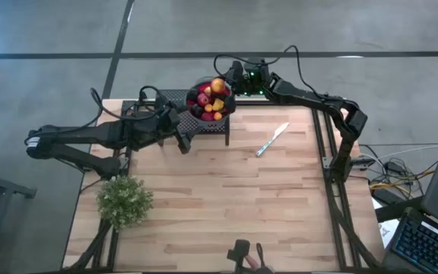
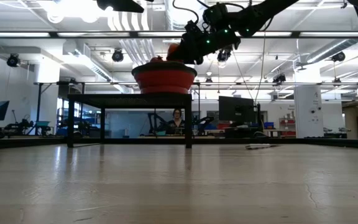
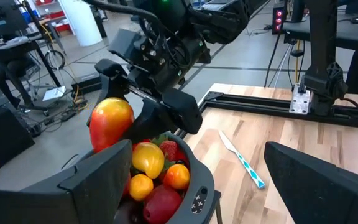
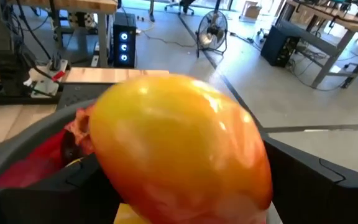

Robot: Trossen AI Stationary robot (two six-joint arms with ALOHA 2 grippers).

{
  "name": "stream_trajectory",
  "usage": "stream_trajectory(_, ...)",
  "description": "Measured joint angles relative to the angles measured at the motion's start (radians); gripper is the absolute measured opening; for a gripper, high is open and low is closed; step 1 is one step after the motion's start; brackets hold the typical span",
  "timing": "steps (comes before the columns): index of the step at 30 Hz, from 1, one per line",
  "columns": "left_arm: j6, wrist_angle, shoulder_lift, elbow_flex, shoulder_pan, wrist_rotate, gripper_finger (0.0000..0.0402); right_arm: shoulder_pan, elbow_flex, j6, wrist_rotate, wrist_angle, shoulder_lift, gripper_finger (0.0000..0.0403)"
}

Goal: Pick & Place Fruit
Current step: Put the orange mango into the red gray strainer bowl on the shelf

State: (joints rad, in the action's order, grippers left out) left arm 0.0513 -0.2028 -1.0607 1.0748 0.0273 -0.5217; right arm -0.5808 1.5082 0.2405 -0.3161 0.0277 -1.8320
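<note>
We see the right gripper [image 3: 120, 102] over the bowl [image 1: 230, 106] on the far stand, its fingers spread on either side of a yellow-red mango [image 3: 111, 122] standing long-axis upright on the heaped fruit [image 3: 157, 171]; whether it still grips is unclear. The left gripper [image 1: 182, 143], wide open, waits beside the stand.

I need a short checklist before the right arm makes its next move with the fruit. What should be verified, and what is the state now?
1. Red-yellow fruit between the right gripper's fingers: ok.
2. Fruit above the red bowl, not past its rim: ok.
3. Fruit released from the fingers: cannot tell.
4. Room in the bowl: not ok, the pile is already high.
5. Left gripper open, beside the black stand, away from the bowl: ok.
6. Knife away from both arms: ok.
</note>
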Motion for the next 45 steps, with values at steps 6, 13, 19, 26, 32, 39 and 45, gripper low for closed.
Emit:
stream_trajectory(6,0.0,0.0,0.0,0.0,0.0,0.0,0.0371,0.0,0.008,0.0,-0.019,-0.014,0.014,0.0339)
stream_trajectory(13,0.009,0.0,0.0,0.0,0.0,0.0,0.0371,0.005,0.01,0.0,-0.05,-0.074,0.033,0.0343)
stream_trajectory(19,0.016,0.0,0.0,0.0,0.0,0.0,0.0371,0.012,0.01,0.002,-0.069,-0.104,0.063,0.0327)
stream_trajectory(26,0.016,0.0,0.0,0.0,0.0,0.0,0.0371,0.011,0.01,0.007,-0.07,-0.139,0.074,0.0316)
stream_trajectory(32,0.016,0.0,0.0,0.0,0.0,0.0,0.0371,0.011,0.01,0.021,-0.067,-0.175,0.074,0.0325)
stream_trajectory(39,0.016,0.0,0.0,0.0,0.0,0.0,0.0371,0.011,0.01,0.022,-0.045,-0.187,0.074,0.0347)
stream_trajectory(45,0.016,0.0,0.0,0.0,0.0,0.0,0.0371,0.011,0.009,0.029,-0.045,-0.185,0.074,0.0352)
